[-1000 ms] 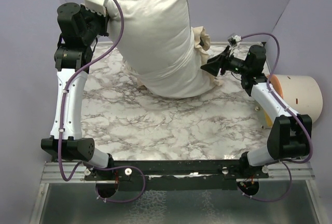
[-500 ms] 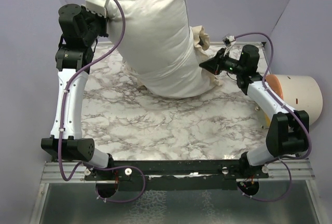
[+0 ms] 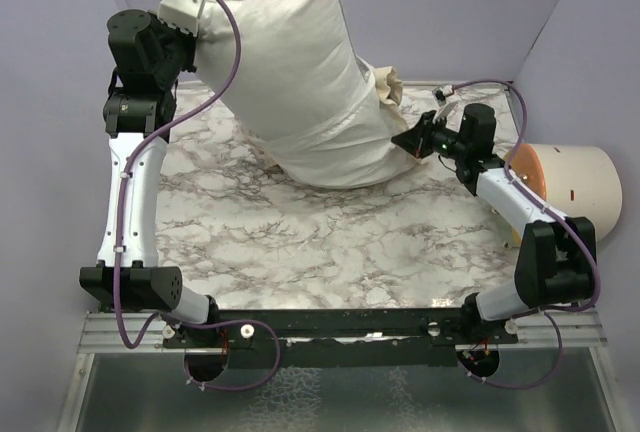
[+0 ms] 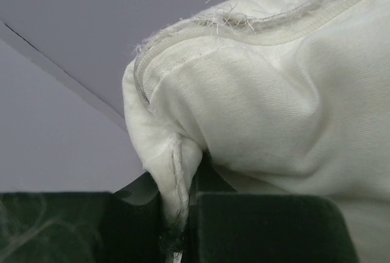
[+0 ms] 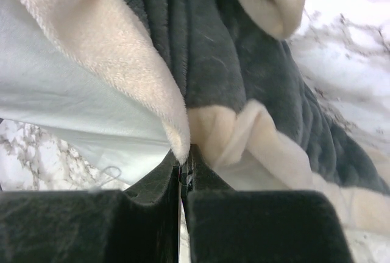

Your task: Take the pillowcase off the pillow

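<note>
The pillowcase [image 3: 285,62] hangs white side out, plump with the pillow inside, its frayed seam along the top. My left gripper [image 4: 180,229] is shut on its upper left corner [image 3: 200,27], where a tuft of dark fuzz shows. The lower end rests on the marble table [image 3: 330,242]. There, smooth white pillow [image 5: 61,101] shows beside the cream trim [image 5: 137,83] and the dark grey fuzzy face [image 5: 213,50]. My right gripper [image 3: 402,140] is shut at that lower right end. The trim's edge touches its fingertips [image 5: 204,181], with only stray threads between them.
An orange-and-white cylinder [image 3: 565,182] lies off the table's right edge, close to the right arm's elbow. Purple walls stand at the back and on both sides. Bunched cream trim [image 3: 390,82] lies behind the right gripper.
My right gripper has shut and moved lower at the pillowcase's lower end. The left arm has tilted the raised top corner leftward.
</note>
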You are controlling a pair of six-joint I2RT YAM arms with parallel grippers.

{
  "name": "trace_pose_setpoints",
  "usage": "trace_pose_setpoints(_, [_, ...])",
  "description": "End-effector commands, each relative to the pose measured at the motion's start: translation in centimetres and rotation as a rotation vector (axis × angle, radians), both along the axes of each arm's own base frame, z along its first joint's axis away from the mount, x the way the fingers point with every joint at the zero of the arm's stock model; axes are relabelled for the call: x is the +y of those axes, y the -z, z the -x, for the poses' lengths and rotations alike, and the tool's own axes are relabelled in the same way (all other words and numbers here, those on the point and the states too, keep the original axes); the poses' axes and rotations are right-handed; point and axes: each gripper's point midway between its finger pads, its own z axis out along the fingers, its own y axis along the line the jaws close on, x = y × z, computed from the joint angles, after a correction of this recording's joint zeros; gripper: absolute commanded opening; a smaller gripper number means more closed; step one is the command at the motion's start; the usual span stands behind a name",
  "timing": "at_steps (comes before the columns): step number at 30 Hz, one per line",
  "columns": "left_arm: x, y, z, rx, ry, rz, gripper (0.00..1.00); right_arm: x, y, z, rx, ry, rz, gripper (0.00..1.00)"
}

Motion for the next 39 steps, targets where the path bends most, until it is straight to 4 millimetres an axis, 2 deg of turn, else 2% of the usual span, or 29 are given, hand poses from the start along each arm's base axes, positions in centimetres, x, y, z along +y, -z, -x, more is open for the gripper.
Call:
trace_pose_setpoints(1, [6.7,-3.3,0.6,-0.097,-0.208,-0.057,0.00,-4.2,5.9,0.0,0.180,0.212,0.069,0.01])
trace_pose_setpoints(6, [13.5,-5.2,0.5,-0.123,-0.285,0.087,0.00,-6.3,9.3,0.6,0.279,0.321,0.105,0.01])
trace_pose_setpoints(8, [15.0,-5.6,0.7,-0.141,-0.300,0.106,0.00,-6.4,10.3,1.1,0.305,0.335,0.106,0.01])
trace_pose_setpoints(15, [18.3,-7.6,1.6,-0.218,-0.382,0.175,0.00,-7.3,13.5,2.6,0.389,0.368,0.153,0.01])
trace_pose_setpoints(17, [17.7,-7.8,1.6,-0.216,-0.343,0.212,0.00,-6.7,13.5,3.0,0.389,0.334,0.135,0.01])
trace_pose_setpoints(18, [16.7,-7.8,1.5,-0.207,-0.296,0.227,0.00,-6.1,12.7,3.0,0.367,0.303,0.112,0.01])
trace_pose_setpoints(19, [15.4,-7.9,1.6,-0.201,-0.238,0.248,0.00,-5.5,11.5,2.9,0.336,0.278,0.084,0.03])
trace_pose_setpoints(20, [14.0,-8.3,1.7,-0.200,-0.177,0.263,0.00,-5.0,9.9,2.7,0.294,0.260,0.062,0.08])
trace_pose_setpoints(22, [10.4,-9.0,1.9,-0.194,-0.074,0.254,0.00,-3.7,5.8,2.3,0.197,0.215,0.029,0.25])
trace_pose_setpoints(23, [7.6,-9.4,2.0,-0.189,-0.002,0.239,0.00,-2.7,3.2,2.1,0.131,0.182,0.022,0.33])
trace_pose_setpoints(27, [-0.1,-10.3,2.9,-0.158,0.174,0.219,0.00,2.4,-9.2,2.8,-0.152,0.031,0.005,0.65])
trace_pose_setpoints(30, [-4.6,-10.4,3.7,-0.107,0.295,0.250,0.00,6.6,-18.9,5.5,-0.368,-0.083,-0.012,0.82])
trace_pose_setpoints(31, [-6.0,-10.2,4.1,-0.083,0.342,0.263,0.00,7.8,-22.3,6.8,-0.445,-0.117,-0.025,0.86])
trace_pose_setpoints(33, [-8.4,-9.8,5.1,-0.044,0.430,0.273,0.00,10.1,-27.9,9.6,-0.577,-0.181,-0.047,0.87])
trace_pose_setpoints(36, [-11.0,-9.4,6.7,-0.014,0.539,0.269,0.00,11.3,-35.0,13.2,-0.725,-0.244,-0.107,0.87])
trace_pose_setpoints(39, [-13.3,-8.8,8.6,0.006,0.644,0.253,0.00,11.9,-37.7,14.9,-0.800,-0.297,-0.148,0.90])
